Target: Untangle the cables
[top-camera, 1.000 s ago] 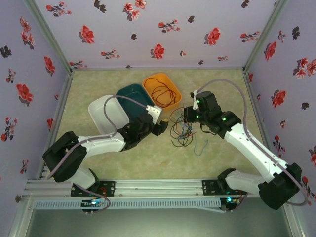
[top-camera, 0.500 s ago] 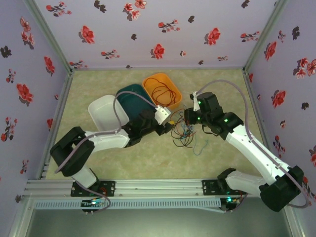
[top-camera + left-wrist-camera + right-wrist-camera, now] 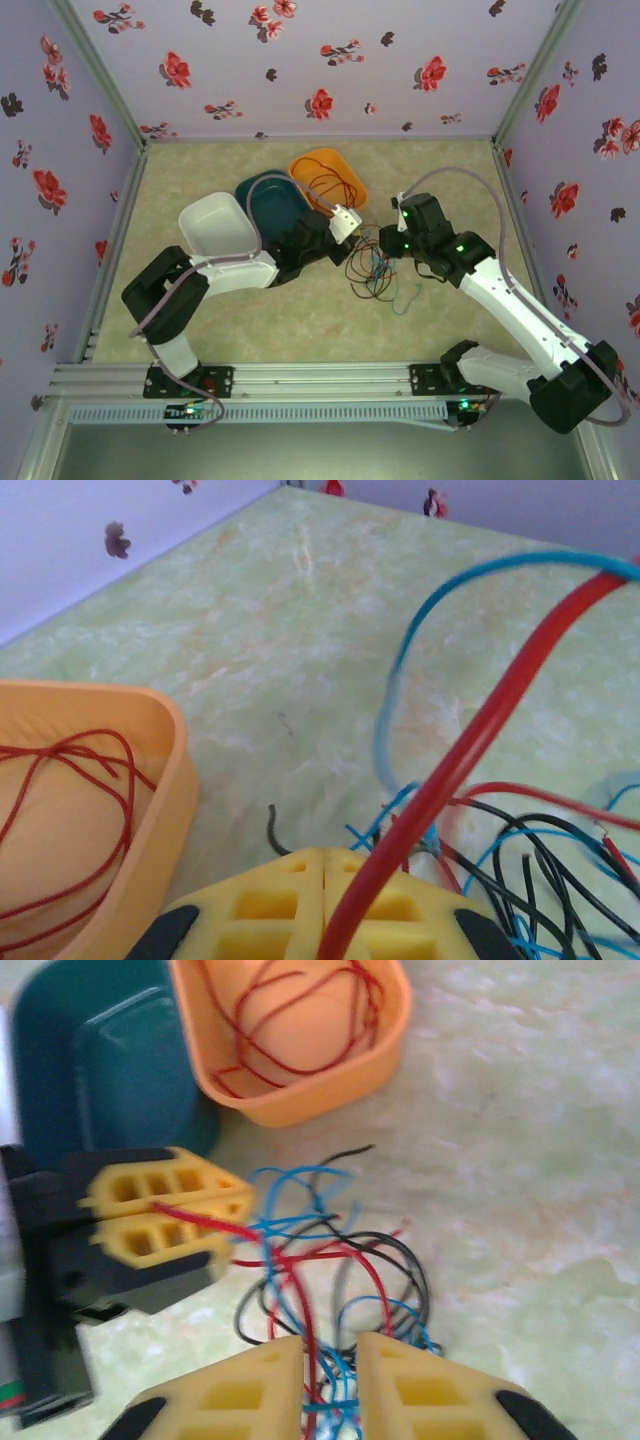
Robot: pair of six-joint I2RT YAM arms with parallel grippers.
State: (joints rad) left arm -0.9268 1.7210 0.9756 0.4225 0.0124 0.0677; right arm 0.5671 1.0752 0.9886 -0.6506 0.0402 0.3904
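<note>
The cables [image 3: 370, 272] lie as a tangled red, black and blue bundle on the green table between my two grippers. My left gripper [image 3: 347, 222] sits at the bundle's upper left. Its yellow fingers [image 3: 270, 900] are pressed together on a red cable [image 3: 470, 760] that rises out between them. In the right wrist view the left gripper [image 3: 245, 1205] holds that red strand, which curves slackly over toward the right gripper. My right gripper [image 3: 330, 1345] is at the bundle's right side [image 3: 383, 240]. Red and blue wires are caught in the narrow gap between its fingers [image 3: 260, 1370].
An orange bin [image 3: 300, 165] behind the bundle holds a coiled red cable [image 3: 330, 185]. A teal bin [image 3: 265, 195] and a white bin [image 3: 215, 225] stand to its left, close to the left arm. A loose blue wire [image 3: 405, 298] trails near the bundle's right.
My left gripper has swung right and away from the near edge, up to the bundle's upper left, and now grips a red strand. The right gripper has barely moved.
</note>
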